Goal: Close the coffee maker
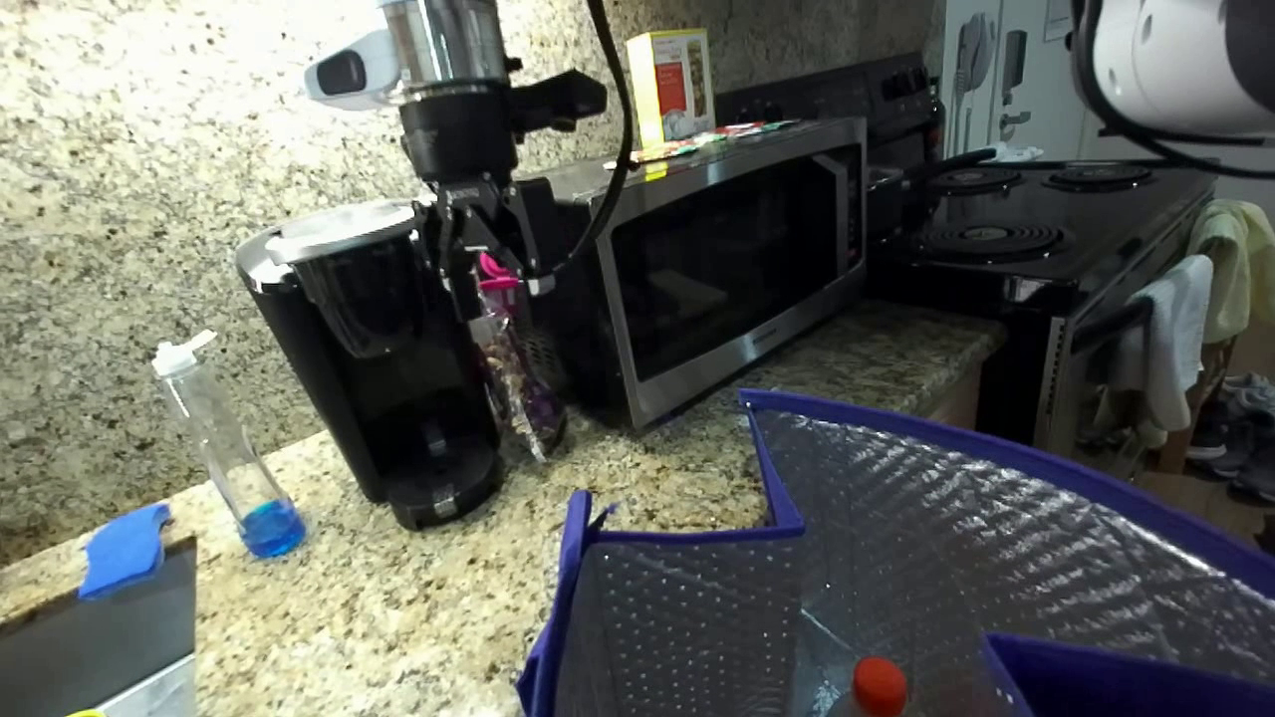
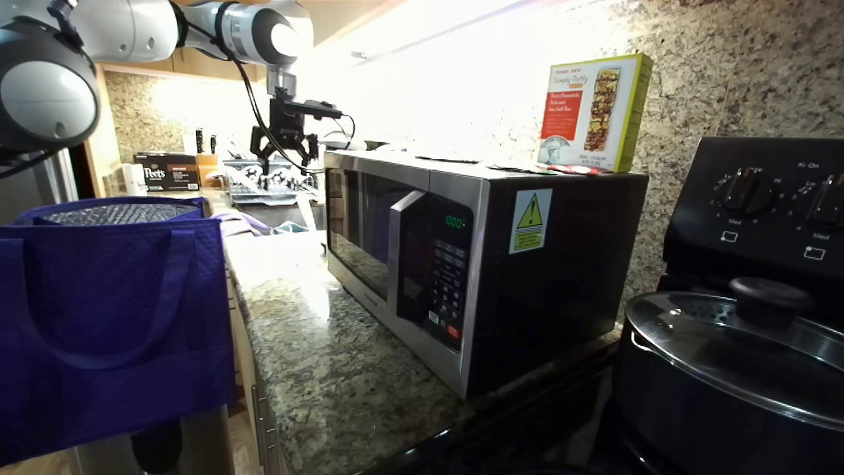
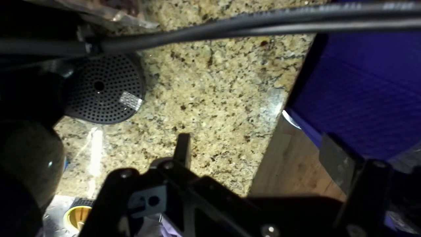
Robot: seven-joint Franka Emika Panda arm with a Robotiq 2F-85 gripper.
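Wrist view, closest in: the jaws stood well apart, nothing held between their pads [image 3: 337, 161], and pointed down with the front edge of the bench [image 3: 213, 98] in sight beneath. Just off that edge stood an insulated purple bag [image 2: 99, 284], mouth up with a red-capped bottle [image 1: 880, 685] inside, perhaps for easy loading. At the end of the bench by the sink [image 1: 115, 632], a blue sponge [image 1: 125, 551] lay on the rim, probably to drain, and a clear bottle [image 1: 224, 443] of blue liquid stood toward the back edge, likely handy for washing-up.

Near it, also by the back edge, was the coffee maker [image 1: 369, 383], its drip tray [image 3: 105, 89] turned to the front edge, likely so a cup could be reached from there. Its silver top [image 1: 344, 227] lay roughly level; whether it was latched could not be told. Seen in an exterior view, the jaws hung by its upper right side, touching or not unclear.

A clear packet [image 1: 513, 383] stood between the coffee maker and the microwave [image 1: 737, 269], seemingly propped there. Farthest, the microwave filled the back corner by the stove [image 1: 1086, 204], with a snack-bar box [image 2: 593, 112] on top, presumably to spare bench space.
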